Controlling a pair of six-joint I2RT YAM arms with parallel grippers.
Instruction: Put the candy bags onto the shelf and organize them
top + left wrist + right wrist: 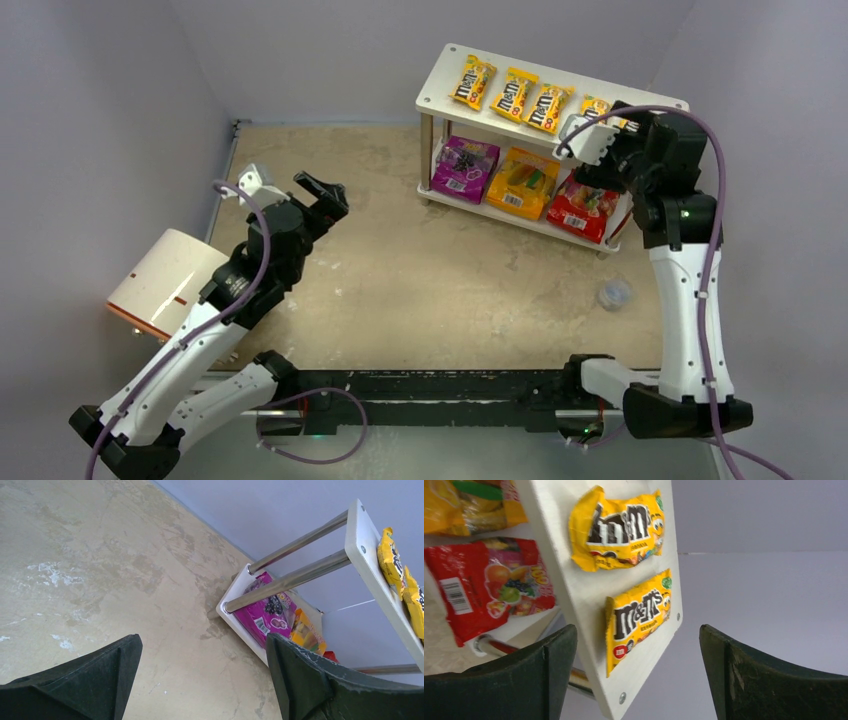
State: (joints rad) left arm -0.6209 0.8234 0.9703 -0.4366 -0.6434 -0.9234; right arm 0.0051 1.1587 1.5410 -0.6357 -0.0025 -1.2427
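Pale grey-lilac walls [320, 55] are enclosing the table [420, 280] at the back and on both sides. Its tan top is showing whitish scuffs and darker blotches under soft, even light. A white-and-tan cylinder [165, 283] is sitting at its left edge; a small clear round object [614, 294] is lying toward the right. A black rail [440, 385] is running along the near edge.

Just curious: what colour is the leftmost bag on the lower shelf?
Purple. The bag shows best in the top external view.
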